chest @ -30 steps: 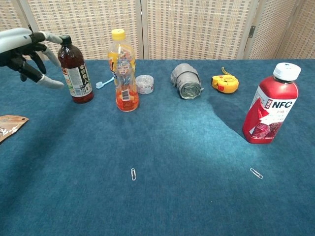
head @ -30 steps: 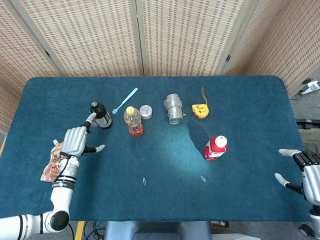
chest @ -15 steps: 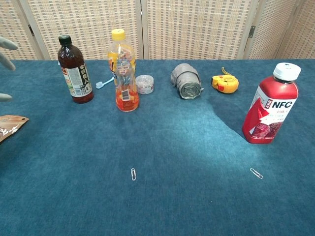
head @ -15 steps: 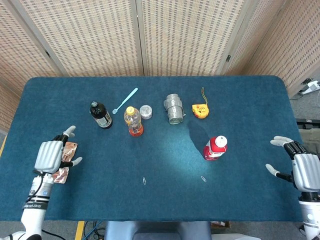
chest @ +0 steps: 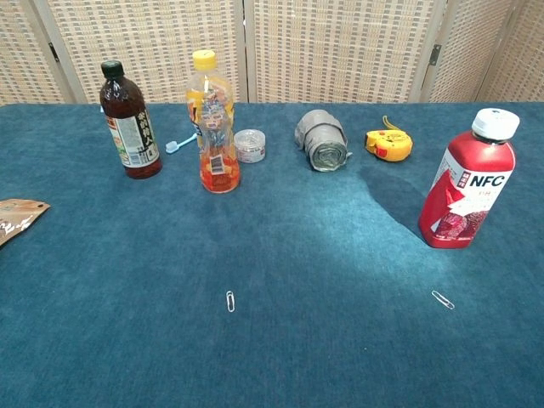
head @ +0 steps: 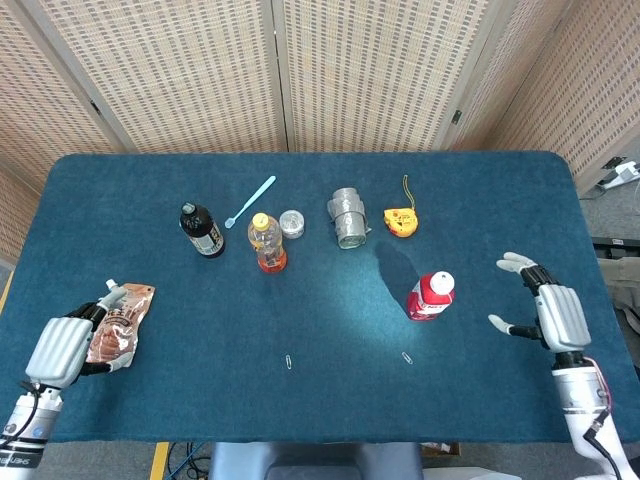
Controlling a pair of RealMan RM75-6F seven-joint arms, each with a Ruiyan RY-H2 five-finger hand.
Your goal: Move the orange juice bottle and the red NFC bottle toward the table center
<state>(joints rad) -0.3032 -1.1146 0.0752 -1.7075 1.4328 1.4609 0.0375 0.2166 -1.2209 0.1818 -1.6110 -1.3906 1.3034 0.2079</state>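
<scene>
The orange juice bottle (head: 267, 243) (chest: 212, 124) with a yellow cap stands upright left of the table's middle. The red NFC bottle (head: 431, 296) (chest: 467, 182) with a white cap stands upright on the right side. My right hand (head: 549, 311) hovers to the right of the NFC bottle, fingers spread, holding nothing and apart from it. Near the front left corner my left hand (head: 63, 347) hangs over a snack pouch (head: 119, 322) with nothing in it. Neither hand shows in the chest view.
A dark bottle (head: 201, 231) (chest: 129, 121) stands left of the juice bottle. Behind lie a blue toothbrush (head: 250, 200), a small round tin (head: 291, 223), a grey tape roll (head: 348, 217) and a yellow tape measure (head: 400, 219). Two paper clips (head: 288, 361) (head: 406, 357) lie near the front.
My left hand drew back from the dark bottle to the front left corner. My right hand moved down and inward toward the NFC bottle. Both bottles stayed put.
</scene>
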